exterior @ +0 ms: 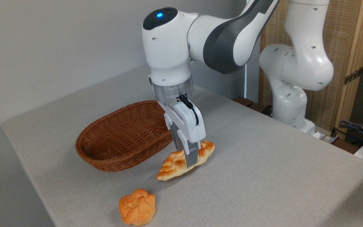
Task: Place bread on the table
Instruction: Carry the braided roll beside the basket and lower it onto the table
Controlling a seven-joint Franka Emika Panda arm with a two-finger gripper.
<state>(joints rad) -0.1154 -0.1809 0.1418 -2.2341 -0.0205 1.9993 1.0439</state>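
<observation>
The gripper (pixel 190 162) has its jaws clenched across the middle of the bread (pixel 173 165), 1 finger visible over the near side of the loaf and the other hidden behind it. The loaf hangs about level, both its pointed ends at or just above the counter (pixel 263 176). It is outside the basket (pixel 121 135), just to the right of the basket's near rim. Whether the loaf is already touching the cloth cannot be told from this view.

The bread looks light, with a dry, braided crust that gives the fingers ridges to bite on, so it is unlikely to slip. It could well be soft and dent under a hard squeeze, though no denting shows here. The middle is the sensible place to hold it: the pointed ends are thin and would let the loaf swing or pivot.

Around it, the basket appears empty, standing just left of the loaf. 1 small round bun (pixel 137 207) lies on the cloth nearer the front edge, apart from the loaf. The patch of counter under and to the right of the bread is open, so setting it down meets no obstruction.
</observation>
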